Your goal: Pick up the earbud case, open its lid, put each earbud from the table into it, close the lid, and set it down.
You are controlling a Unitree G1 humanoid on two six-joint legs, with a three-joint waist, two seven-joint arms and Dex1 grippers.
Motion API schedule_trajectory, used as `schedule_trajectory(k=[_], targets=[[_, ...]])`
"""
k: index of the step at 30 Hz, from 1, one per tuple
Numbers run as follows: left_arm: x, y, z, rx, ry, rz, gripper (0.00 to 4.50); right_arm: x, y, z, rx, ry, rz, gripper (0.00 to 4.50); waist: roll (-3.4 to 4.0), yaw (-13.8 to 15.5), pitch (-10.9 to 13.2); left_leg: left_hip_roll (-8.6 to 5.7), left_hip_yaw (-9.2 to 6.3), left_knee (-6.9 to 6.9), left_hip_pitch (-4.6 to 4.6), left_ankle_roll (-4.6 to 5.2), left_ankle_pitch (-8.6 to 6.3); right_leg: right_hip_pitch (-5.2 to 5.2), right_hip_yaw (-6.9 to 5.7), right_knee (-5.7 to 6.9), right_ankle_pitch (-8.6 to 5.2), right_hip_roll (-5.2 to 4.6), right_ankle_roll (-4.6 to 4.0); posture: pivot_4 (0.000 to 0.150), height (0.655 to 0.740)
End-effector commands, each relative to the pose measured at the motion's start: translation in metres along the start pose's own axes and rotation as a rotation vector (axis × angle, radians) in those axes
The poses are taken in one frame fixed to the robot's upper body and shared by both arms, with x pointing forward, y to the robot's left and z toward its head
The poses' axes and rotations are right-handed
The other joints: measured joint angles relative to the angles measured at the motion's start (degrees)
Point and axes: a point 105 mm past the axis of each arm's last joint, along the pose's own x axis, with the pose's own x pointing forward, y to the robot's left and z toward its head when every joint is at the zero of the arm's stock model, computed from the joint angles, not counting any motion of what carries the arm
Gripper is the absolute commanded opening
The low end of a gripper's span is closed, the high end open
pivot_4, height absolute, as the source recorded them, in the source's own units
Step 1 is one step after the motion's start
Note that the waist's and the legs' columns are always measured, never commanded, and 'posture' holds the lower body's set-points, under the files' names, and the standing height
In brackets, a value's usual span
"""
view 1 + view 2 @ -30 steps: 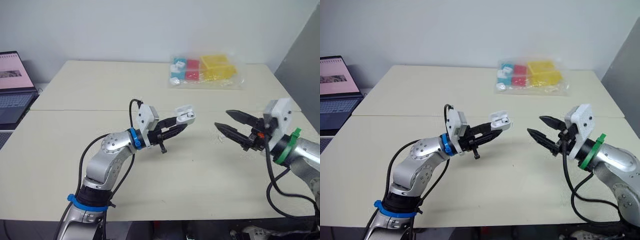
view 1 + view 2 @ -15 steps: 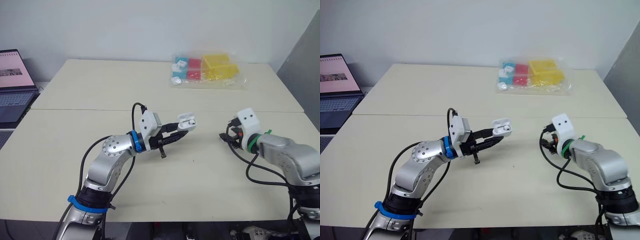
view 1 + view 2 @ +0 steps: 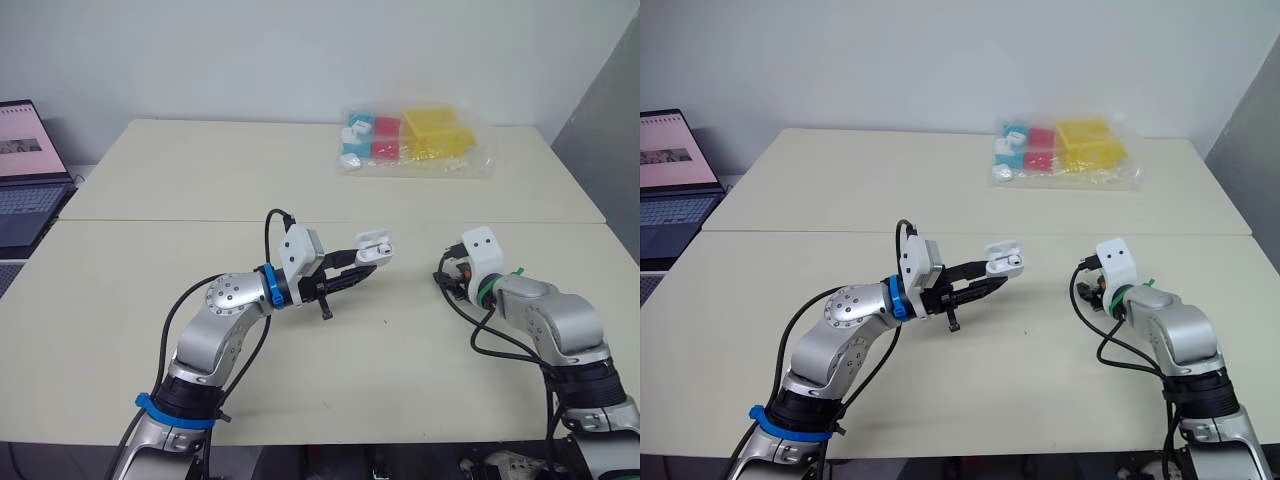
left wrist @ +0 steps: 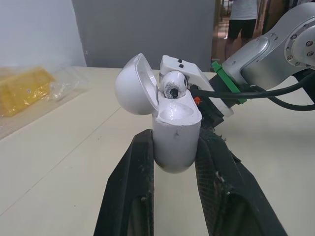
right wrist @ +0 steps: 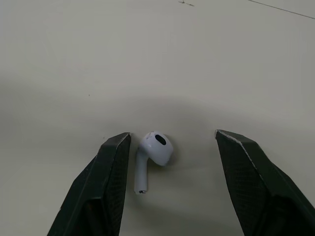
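Little has shifted at the left end effector, clamped on the open earbud case above the tabletop. The right end effector has swung down, jaws apart, straddling the loose earbud. Centre it before closing, since it lies nearer one jaw.

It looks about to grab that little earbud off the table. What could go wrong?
The earbud lies off-centre inside the open right gripper, close to one finger, so closing might nudge or flick it instead of pinching it. The left gripper holds the earbud case open above the table with a seated earbud inside; pushing the second in could tilt the case in that grip.
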Motion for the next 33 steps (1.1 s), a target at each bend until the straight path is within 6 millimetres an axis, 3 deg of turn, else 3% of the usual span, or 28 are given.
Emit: schedule_trajectory(k=[1,3,8,12,14,16,21,23,25,33], targets=[[0.001,-0.004,0.012,0.049,-0.030,-0.019,0.79,-0.001,0.003,0.000,0.010,-0.002,0.009,2.64,0.00,-0.05,0.00,0.00,0.00,0.00,0.01,0.00,0.00,0.00,0.01,0.00,0.00,0.00,0.00,0.150,0.7359],[0.001,-0.004,0.011,0.049,-0.029,-0.018,0.79,-0.001,0.003,-0.001,0.016,0.002,0.012,2.23,0.00,-0.05,0.00,0.01,0.00,-0.01,0.02,0.00,0.00,0.01,0.00,0.02,0.00,0.01,0.00,0.150,0.7359],[0.000,-0.003,0.010,0.049,-0.026,-0.017,0.79,-0.003,0.002,-0.004,0.066,0.022,0.033,0.44,0.00,-0.03,-0.01,0.00,0.00,0.00,0.03,0.00,0.00,0.02,0.00,0.03,0.00,0.01,0.00,0.150,0.7359],[0.000,-0.004,0.010,0.048,-0.024,-0.015,0.79,-0.011,0.000,-0.001,0.054,0.028,0.083,0.43,0.00,0.14,0.00,-0.01,0.00,0.00,0.02,0.00,0.00,0.03,0.00,0.01,0.00,0.00,0.00,0.150,0.7359],[-0.001,-0.004,0.009,0.048,-0.020,-0.014,0.79,-0.024,0.011,0.007,0.006,0.004,0.221,0.43,0.01,0.17,0.00,-0.02,0.00,-0.02,0.01,0.00,0.00,0.03,-0.01,-0.02,0.00,0.00,0.00,0.150,0.7359],[-0.003,-0.004,0.008,0.052,-0.014,-0.015,0.79,-0.040,0.024,0.008,-0.128,-0.008,0.371,0.43,0.01,0.17,0.00,-0.04,0.00,-0.10,0.00,0.00,0.00,0.02,0.00,-0.08,0.00,-0.02,0.00,0.150,0.7359],[-0.007,-0.005,0.008,0.057,-0.001,-0.019,0.79,-0.068,0.027,-0.007,-0.365,-0.007,0.604,0.43,0.00,0.02,0.00,-0.01,-0.05,-0.25,0.01,0.00,0.00,0.05,-0.08,-0.32,-0.03,0.02,0.00,0.150,0.7359],[-0.009,-0.007,0.007,0.062,0.012,-0.023,0.79,-0.068,0.001,-0.022,-0.541,0.070,0.589,0.43,0.01,-0.23,0.01,0.02,-0.02,-0.25,0.04,0.00,0.00,0.06,-0.04,-0.31,-0.03,0.05,0.00,0.150,0.7359],[-0.013,-0.009,0.006,0.070,0.027,-0.026,0.79,-0.076,-0.011,-0.035,-0.644,0.156,0.648,0.43,0.01,-0.18,0.01,-0.01,0.01,-0.23,0.08,0.00,0.00,0.08,-0.05,-0.29,-0.03,0.02,0.01,0.150,0.7359],[-0.023,-0.017,0.003,0.054,0.059,-0.012,0.79,-0.085,-0.009,-0.050,-0.775,0.206,0.870,0.43,0.00,-0.18,0.02,0.02,0.02,-0.23,0.15,0.00,0.00,0.08,-0.02,-0.19,-0.04,0.04,-0.01,0.150,0.7359]])
